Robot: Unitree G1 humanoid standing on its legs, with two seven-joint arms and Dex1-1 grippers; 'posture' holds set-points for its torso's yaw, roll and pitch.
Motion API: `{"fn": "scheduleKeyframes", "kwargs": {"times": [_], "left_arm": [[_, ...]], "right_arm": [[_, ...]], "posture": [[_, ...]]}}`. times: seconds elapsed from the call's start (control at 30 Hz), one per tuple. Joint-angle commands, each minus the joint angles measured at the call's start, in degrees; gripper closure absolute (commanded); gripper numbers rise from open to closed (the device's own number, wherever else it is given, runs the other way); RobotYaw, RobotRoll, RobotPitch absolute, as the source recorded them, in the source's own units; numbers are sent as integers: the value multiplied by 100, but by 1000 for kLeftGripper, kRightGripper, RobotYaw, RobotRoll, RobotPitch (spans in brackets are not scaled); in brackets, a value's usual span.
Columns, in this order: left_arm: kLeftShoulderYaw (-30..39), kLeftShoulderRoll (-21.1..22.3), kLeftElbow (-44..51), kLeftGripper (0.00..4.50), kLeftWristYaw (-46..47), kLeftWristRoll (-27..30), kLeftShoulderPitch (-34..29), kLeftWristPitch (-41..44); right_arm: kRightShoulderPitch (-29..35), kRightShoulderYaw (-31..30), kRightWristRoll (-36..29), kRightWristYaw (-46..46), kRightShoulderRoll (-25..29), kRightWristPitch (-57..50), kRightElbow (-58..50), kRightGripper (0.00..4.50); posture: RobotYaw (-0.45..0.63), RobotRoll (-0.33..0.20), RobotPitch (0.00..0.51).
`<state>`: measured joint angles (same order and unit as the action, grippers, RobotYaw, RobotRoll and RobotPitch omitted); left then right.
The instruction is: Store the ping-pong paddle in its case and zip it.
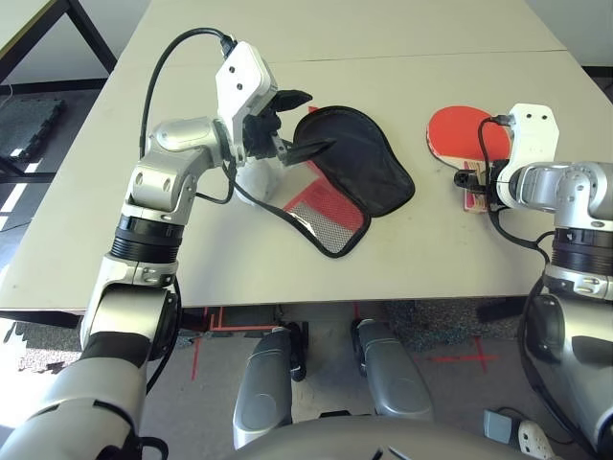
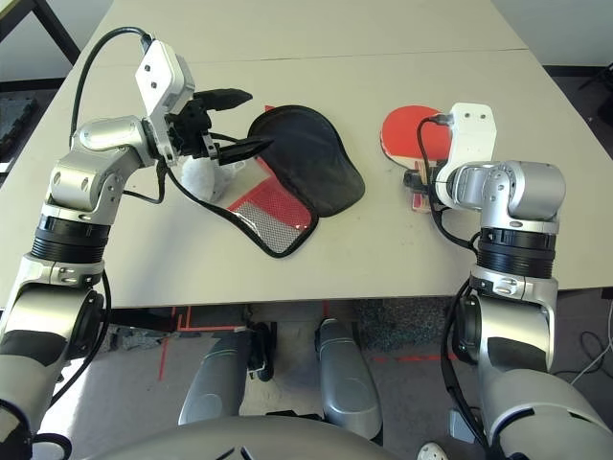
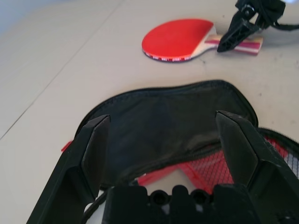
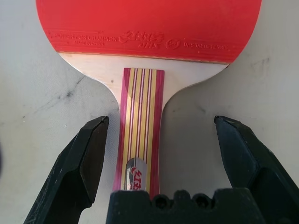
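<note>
Grey table point(image 1: 431, 259) carries one case point(image 1: 359, 172), lying unzipped mid-frame with black lining up, and one ping-pong paddle point(image 1: 458, 132) at right. Two hands: the left hand point(image 1: 302, 123), fingers spread and empty, reaches level over the case's edge; the right hand point(image 4: 159, 163) tilts down, released, straddling the paddle's handle.

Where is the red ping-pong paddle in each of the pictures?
Left eye view: the ping-pong paddle lies right of centre on the table, its handle under the right gripper.
Right eye view: same spot, paddle right of centre.
Left wrist view: paddle lies beyond the case.
Right wrist view: its handle sits between the open fingers.
Shared landmark: the striped handle.
</note>
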<state>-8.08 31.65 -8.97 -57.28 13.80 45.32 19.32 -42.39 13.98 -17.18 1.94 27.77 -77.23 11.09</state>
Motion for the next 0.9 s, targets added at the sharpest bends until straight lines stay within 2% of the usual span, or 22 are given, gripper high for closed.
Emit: {"fn": "scheduleKeyframes", "kwargs": {"times": [0.03,0.23,0.37,0.57,0.73,0.9], "left_arm": [[-275,210,186,14,-179,-276,-56,96],[-355,295,276,14,-215,-397,-84,207],[-343,297,262,0,-194,-447,-121,157],[-314,307,231,0,-212,-515,-168,117],[-284,314,168,0,-201,-565,-162,44],[-274,339,187,0,-215,-563,-182,35]], "right_arm": [[-88,-181,123,169,-1,136,309,0],[-118,-233,248,273,-74,149,526,0],[-74,-308,332,314,-65,117,362,1200],[-38,-609,478,413,131,176,-129,3313],[-52,-1059,699,615,442,551,-710,3408],[-216,-1325,609,1019,476,700,-1258,3408]], "posture": [[-202,0,213],[-191,0,213],[-185,0,211],[-182,0,205],[-180,0,198],[-168,0,191]]}}
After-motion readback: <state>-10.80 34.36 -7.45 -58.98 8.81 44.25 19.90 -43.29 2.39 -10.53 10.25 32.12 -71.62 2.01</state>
